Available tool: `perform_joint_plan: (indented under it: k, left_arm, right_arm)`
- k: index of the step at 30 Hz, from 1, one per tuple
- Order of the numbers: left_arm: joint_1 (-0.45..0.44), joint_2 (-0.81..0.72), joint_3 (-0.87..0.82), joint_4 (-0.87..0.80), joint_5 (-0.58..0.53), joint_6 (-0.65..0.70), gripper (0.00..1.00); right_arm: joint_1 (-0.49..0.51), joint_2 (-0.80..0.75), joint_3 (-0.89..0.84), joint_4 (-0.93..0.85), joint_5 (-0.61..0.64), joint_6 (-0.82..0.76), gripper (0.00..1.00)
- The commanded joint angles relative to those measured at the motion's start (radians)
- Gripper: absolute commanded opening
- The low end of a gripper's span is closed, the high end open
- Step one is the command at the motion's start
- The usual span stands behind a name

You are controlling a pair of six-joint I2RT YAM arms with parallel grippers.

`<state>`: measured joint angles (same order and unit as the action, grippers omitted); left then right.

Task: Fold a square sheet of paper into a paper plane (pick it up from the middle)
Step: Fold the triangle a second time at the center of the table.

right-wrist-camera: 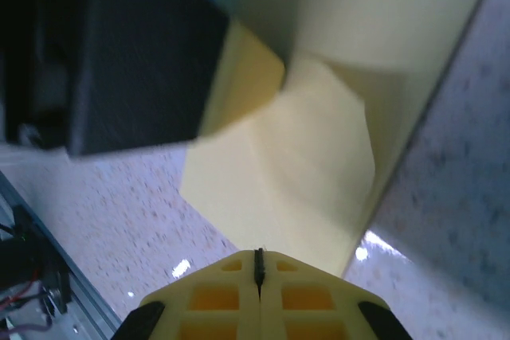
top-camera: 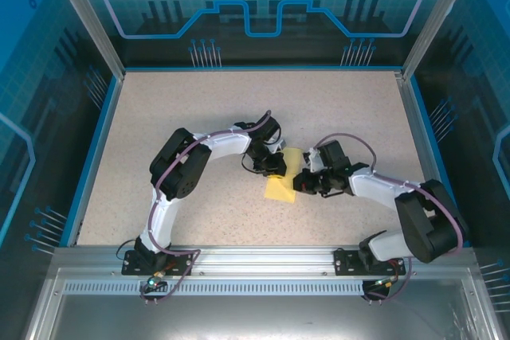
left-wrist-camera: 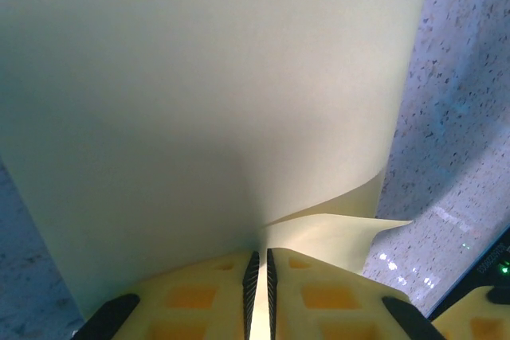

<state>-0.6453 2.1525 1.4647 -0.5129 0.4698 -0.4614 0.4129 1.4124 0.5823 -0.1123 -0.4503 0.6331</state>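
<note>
Pale-yellow, thin and smooth, the square sheet of paper lies mid-bench, partly lifted. In the left wrist view it fans toward 12 o'clock, with a fold pinched between the nearly closed left fingers. In the right wrist view the right fingers are pressed together with the sheet's edge at their tips; I cannot tell whether they grip it. The bench is speckled and stone-like.

The square sheet of paper lies near the middle of the table, between the two grippers. The left gripper is at its left side, with the sheet caught between its fingertips. The right gripper is just beside its right edge, nearer the arms' bases.
</note>
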Motion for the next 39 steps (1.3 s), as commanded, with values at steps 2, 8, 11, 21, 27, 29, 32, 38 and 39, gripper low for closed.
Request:
perform_joint_plan:
  k: [2, 8, 11, 21, 27, 29, 32, 38, 39]
  left_arm:
    - [0.009, 0.039, -0.011, -0.018, -0.064, 0.03, 0.16]
    - [0.009, 0.039, -0.009, -0.018, -0.062, 0.033, 0.16]
    - [0.009, 0.036, -0.012, -0.019, -0.066, 0.036, 0.16]
    - [0.011, 0.03, -0.02, -0.036, -0.08, 0.05, 0.16]
    - [0.013, 0.03, -0.024, -0.044, -0.092, 0.059, 0.16]
    - [0.016, 0.03, -0.026, -0.044, -0.092, 0.059, 0.16]
    - [0.017, 0.031, -0.024, -0.044, -0.091, 0.062, 0.16]
    - [0.018, 0.047, -0.006, -0.041, -0.082, 0.058, 0.16]
    - [0.017, 0.047, -0.005, -0.041, -0.082, 0.058, 0.16]
  right_arm:
    - [-0.017, 0.092, 0.068, 0.07, -0.03, 0.015, 0.02]
    - [-0.065, 0.227, 0.118, 0.113, -0.036, -0.021, 0.02]
    - [-0.086, 0.26, 0.124, 0.138, -0.034, -0.022, 0.02]
    - [-0.105, 0.292, 0.124, 0.055, 0.064, -0.078, 0.02]
    - [-0.105, 0.232, 0.087, 0.033, 0.092, -0.08, 0.02]
    - [-0.105, 0.204, 0.074, 0.006, 0.117, -0.087, 0.02]
    - [-0.104, 0.186, 0.052, 0.0, 0.125, -0.09, 0.02]
    - [-0.1, 0.099, 0.032, -0.021, 0.124, -0.081, 0.02]
    - [-0.099, 0.071, 0.037, -0.036, 0.124, -0.082, 0.03]
